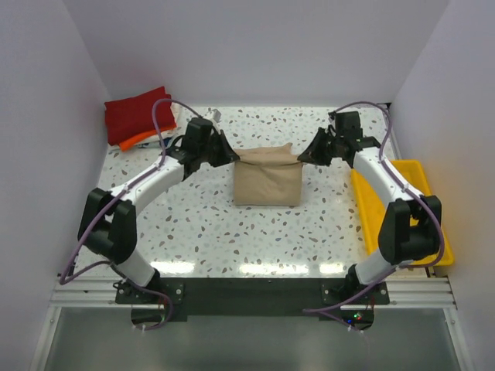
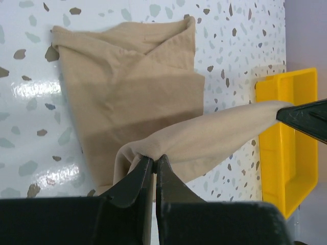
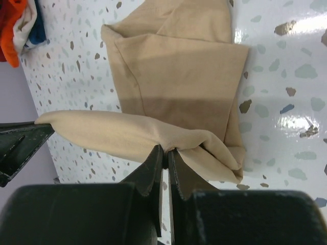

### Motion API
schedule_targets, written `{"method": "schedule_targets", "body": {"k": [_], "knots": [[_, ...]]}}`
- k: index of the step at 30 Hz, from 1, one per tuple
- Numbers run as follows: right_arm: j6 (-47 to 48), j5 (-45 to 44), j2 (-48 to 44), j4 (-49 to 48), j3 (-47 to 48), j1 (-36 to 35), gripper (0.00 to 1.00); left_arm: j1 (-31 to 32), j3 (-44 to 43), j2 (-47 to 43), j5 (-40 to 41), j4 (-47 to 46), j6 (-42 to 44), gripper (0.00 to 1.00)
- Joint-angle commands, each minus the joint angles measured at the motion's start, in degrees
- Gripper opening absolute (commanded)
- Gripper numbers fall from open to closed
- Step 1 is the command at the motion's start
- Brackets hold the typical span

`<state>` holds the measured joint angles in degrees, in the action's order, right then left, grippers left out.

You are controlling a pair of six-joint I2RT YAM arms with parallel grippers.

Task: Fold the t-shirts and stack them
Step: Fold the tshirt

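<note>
Left tool (image 2: 155,157) pinched tight on tan t-shirt (image 2: 133,87) corner, right tool (image 3: 167,150) clamped on the opposite corner

The white, grey-speckled table (image 1: 255,239) carries 3 things. A folded tan t-shirt (image 1: 267,185) lies near its middle, with its near edge raised off the surface. A stack of folded shirts (image 1: 139,116), dark red over orange, sits in the far left corner, and a yellow tray (image 1: 414,171) lies along the right edge.

Right pincer (image 3: 165,151) tight on a tan t-shirt (image 3: 179,76) fold, speckled table (image 3: 286,76) beneath.
</note>
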<state>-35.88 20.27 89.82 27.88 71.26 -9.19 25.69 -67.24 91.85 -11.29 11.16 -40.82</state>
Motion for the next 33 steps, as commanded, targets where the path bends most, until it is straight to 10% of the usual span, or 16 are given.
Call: {"method": "schedule_targets", "body": {"k": [1, 18, 23, 25, 28, 33], "knots": [[-1.1, 0.5, 3.3, -2.3, 5.7, 0.8, 0.00, -2.0, -5.5, 3.5, -3.6, -3.2, 1.1, 0.00], [-2.4, 3.0, 26.8, -3.4, 25.1, 1.8, 0.01, -9.1, -17.4, 22.0, -10.6, -7.4, -1.4, 0.00], [-2.2, 3.7, 34.2, -5.5, 31.1, 2.6, 0.15, -10.9, -21.6, 27.8, -12.3, -10.3, -0.5, 0.00], [-1.9, 4.3, 38.4, -7.9, 34.8, 3.1, 0.32, -11.9, -24.0, 30.8, -14.5, -14.6, -0.2, 0.11], [0.7, 5.7, 42.1, -5.8, 41.0, 3.7, 0.54, -14.2, -27.7, 33.4, -16.1, -17.5, 1.3, 0.54], [3.4, 2.0, 37.6, -5.3, 39.3, 3.7, 0.74, -16.7, -24.5, 29.2, -16.5, -19.7, -0.2, 0.63]]}}
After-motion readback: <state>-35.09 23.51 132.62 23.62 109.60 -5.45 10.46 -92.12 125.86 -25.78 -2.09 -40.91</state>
